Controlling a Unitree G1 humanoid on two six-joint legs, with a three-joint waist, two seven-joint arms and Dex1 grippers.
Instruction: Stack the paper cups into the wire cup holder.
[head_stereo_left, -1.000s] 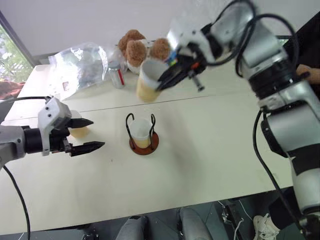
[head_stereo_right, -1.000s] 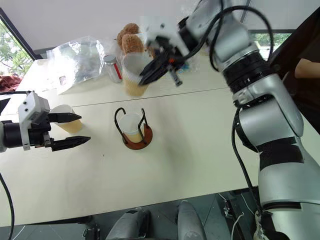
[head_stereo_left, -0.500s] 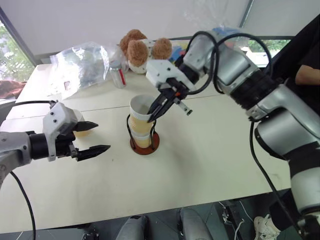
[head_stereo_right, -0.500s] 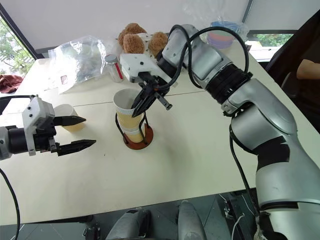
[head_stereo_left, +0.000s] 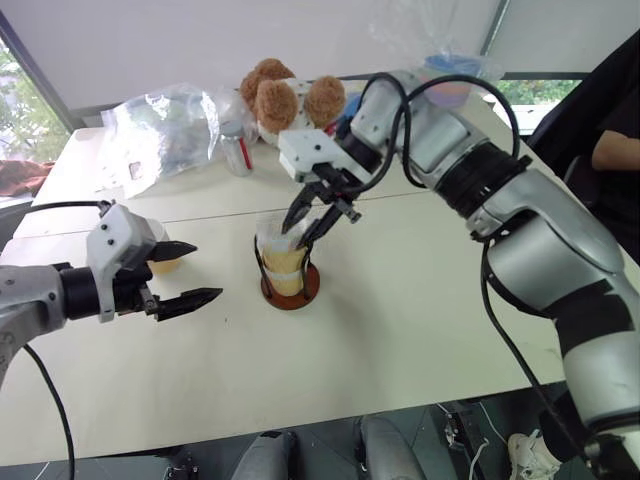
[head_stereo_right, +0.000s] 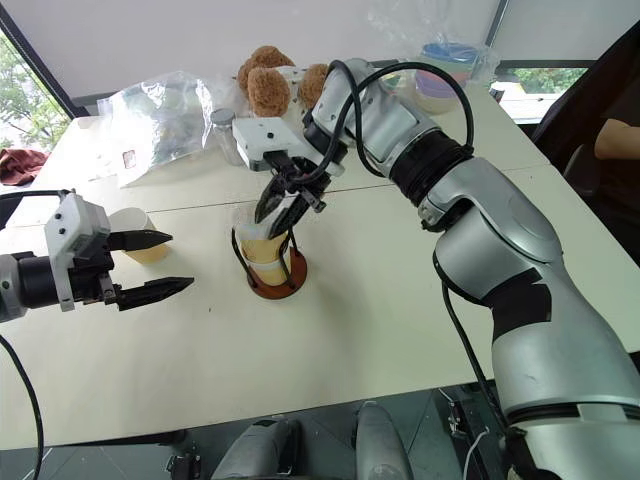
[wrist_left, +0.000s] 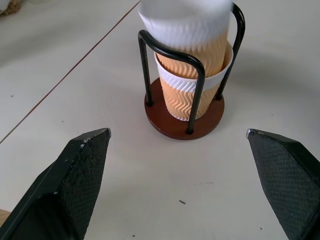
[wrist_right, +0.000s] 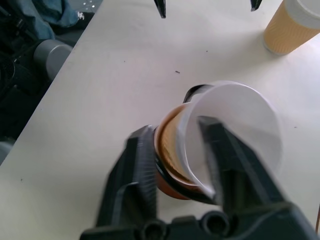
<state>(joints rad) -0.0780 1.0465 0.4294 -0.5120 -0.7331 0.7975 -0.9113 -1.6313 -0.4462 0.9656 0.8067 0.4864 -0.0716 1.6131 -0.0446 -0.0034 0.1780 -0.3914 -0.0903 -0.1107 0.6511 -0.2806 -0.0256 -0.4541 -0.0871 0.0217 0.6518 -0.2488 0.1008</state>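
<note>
Right pincer: fingers parted, straddling the rim of the top cup.
Top cup: nested in another inside the wire holder.
Left pincer: wide open, empty.
Third cup: on the surface, beside the left pincer.

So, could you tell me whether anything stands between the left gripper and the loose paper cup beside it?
Nothing visible does. The loose paper cup stands right beside the open left gripper, with bare table around them.
</note>
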